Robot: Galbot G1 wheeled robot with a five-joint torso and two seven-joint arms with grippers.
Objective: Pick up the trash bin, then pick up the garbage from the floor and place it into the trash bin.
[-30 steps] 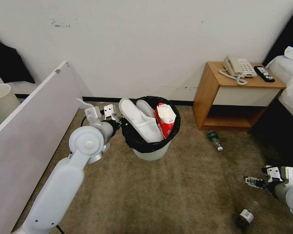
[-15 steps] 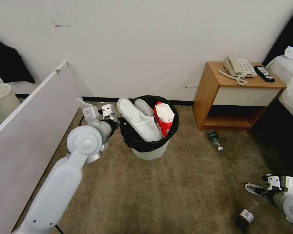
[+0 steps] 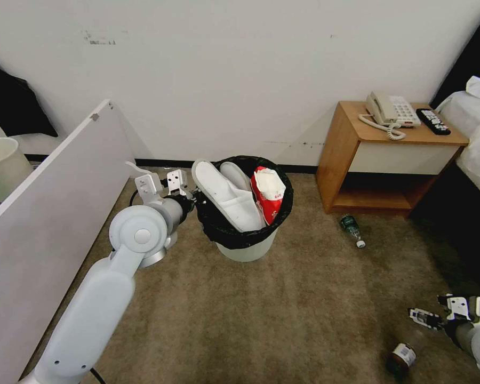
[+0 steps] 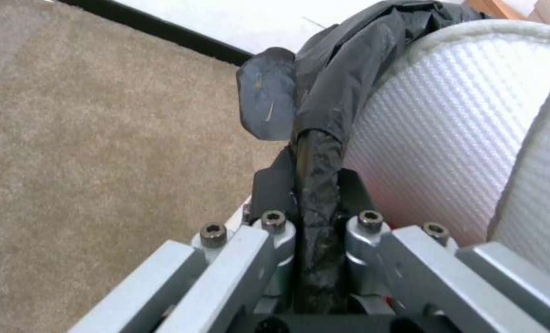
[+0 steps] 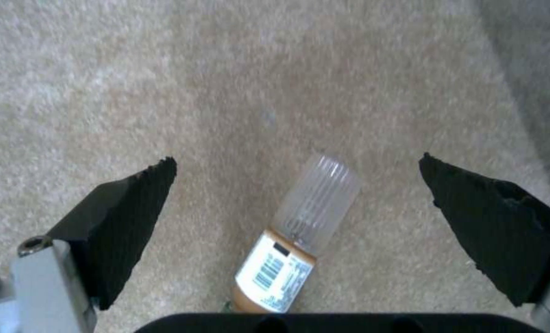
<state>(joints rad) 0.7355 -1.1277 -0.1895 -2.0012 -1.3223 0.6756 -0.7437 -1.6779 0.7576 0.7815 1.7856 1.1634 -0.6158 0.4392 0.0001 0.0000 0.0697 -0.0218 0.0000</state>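
The trash bin (image 3: 249, 249), white with a black bag over its rim, stands on the carpet holding two white slippers (image 3: 225, 193) and a red-white wrapper (image 3: 269, 200). My left gripper (image 3: 195, 200) is shut on the bin's bagged rim (image 4: 315, 138), with a slipper (image 4: 448, 138) right beside the fingers. My right gripper (image 3: 422, 316) hangs open low over a brown-labelled bottle (image 3: 402, 356) lying on the floor. In the right wrist view this bottle (image 5: 300, 231) lies between the spread fingers (image 5: 121, 217). A green-labelled bottle (image 3: 352, 228) lies near the nightstand.
A wooden nightstand (image 3: 346, 144) with a telephone (image 3: 389, 109) and a black remote (image 3: 432, 121) stands at the back right, beside a bed (image 3: 477, 144). A white board (image 3: 48, 213) leans along the left. Behind it is an unlined bucket (image 3: 0, 165).
My right gripper has sunk lower toward the brown-labelled bottle. The left gripper and the bin have shifted slightly to the left.
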